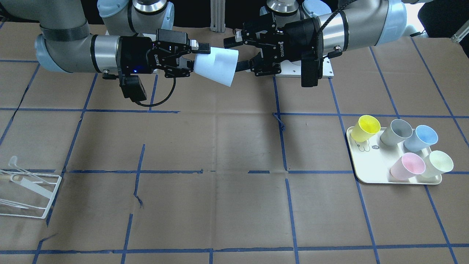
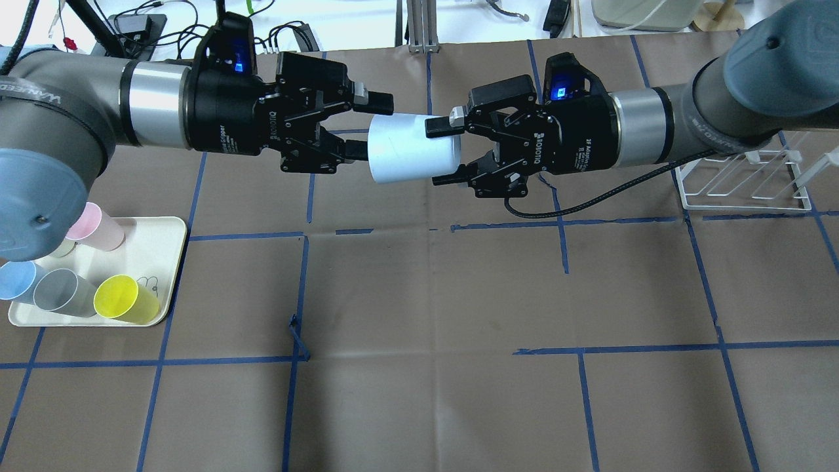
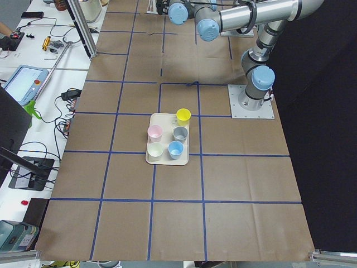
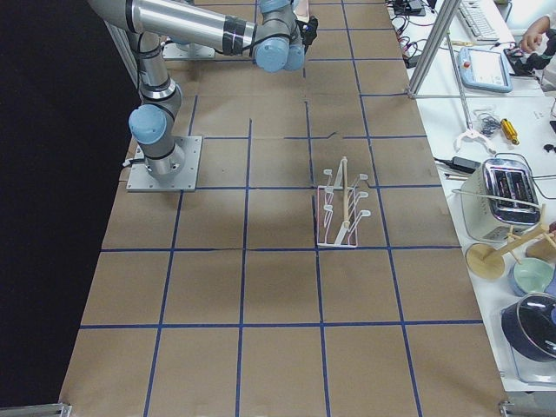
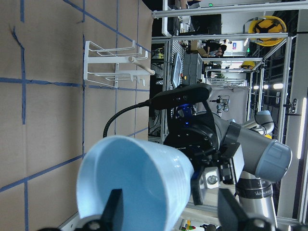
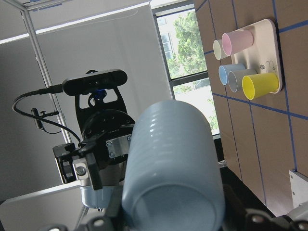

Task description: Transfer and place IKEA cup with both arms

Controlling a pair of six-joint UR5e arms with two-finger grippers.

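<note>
The pale-blue IKEA cup (image 2: 406,147) hangs on its side in the air between my two grippers, above the far middle of the table. My right gripper (image 2: 436,152) is shut on the cup's base end. The right wrist view shows the cup's base (image 6: 173,159) facing the camera. My left gripper (image 2: 375,128) is open, its jaws spread wide at the cup's mouth end. The left wrist view shows the cup's blue inside (image 5: 134,183), with one finger (image 5: 113,207) in front of the mouth and the other beside the wall. The front view shows the cup (image 1: 218,66) gripped from its left.
A cream tray (image 2: 164,262) at my left holds yellow (image 2: 124,299), grey, sky-blue, pink and pale-green cups. A white wire rack (image 2: 741,183) stands on the table at my right. Brown paper with blue tape lines covers the table.
</note>
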